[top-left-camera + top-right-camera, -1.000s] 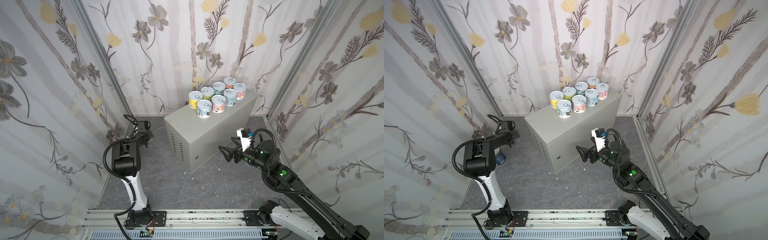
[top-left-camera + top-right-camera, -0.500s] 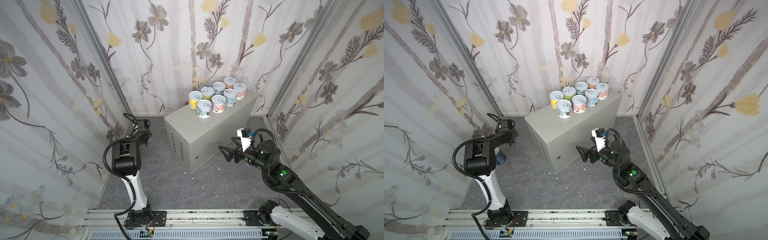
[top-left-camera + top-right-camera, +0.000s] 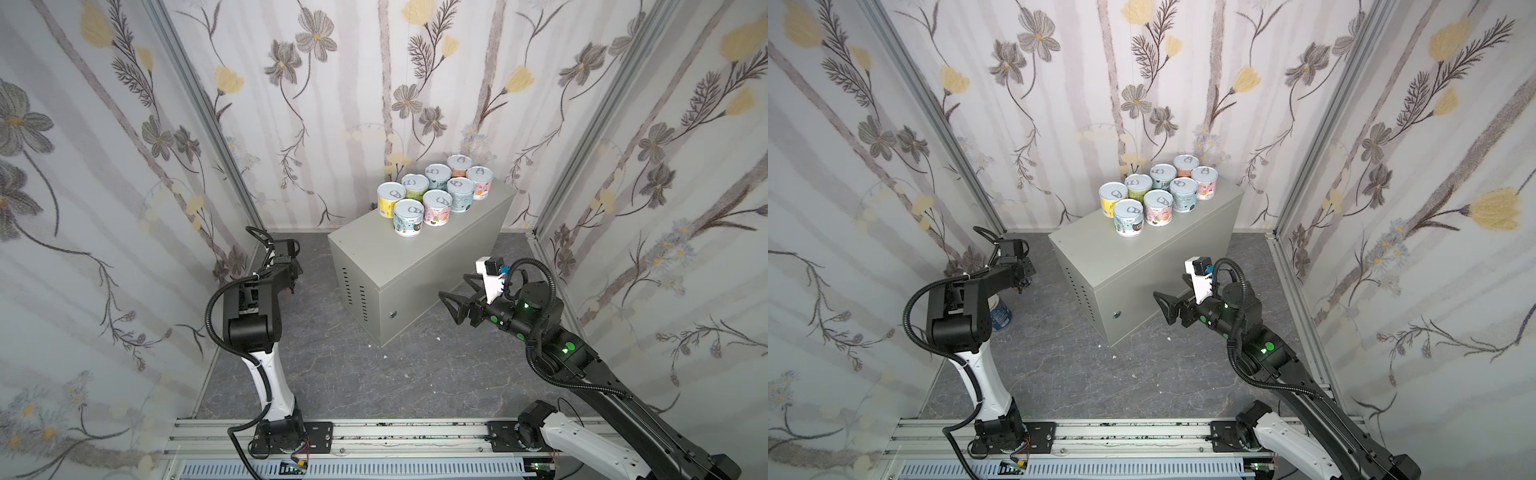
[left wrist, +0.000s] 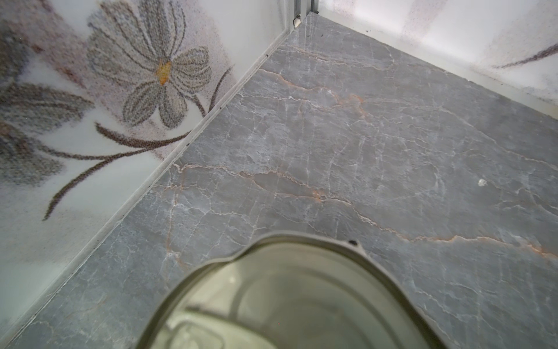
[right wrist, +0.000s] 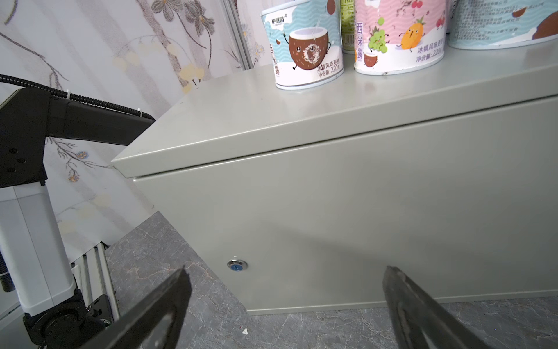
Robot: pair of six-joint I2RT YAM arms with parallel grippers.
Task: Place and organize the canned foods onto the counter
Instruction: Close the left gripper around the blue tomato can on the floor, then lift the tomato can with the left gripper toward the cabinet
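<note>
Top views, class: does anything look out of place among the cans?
One blue can sits on the floor, partly hidden by the left arm, while eight short cans stand grouped on the counter. Nothing looks spilled or toppled.

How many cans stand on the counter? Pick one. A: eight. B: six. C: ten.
A: eight white-lidded cans stand on the counter, in two rows of four.
</note>
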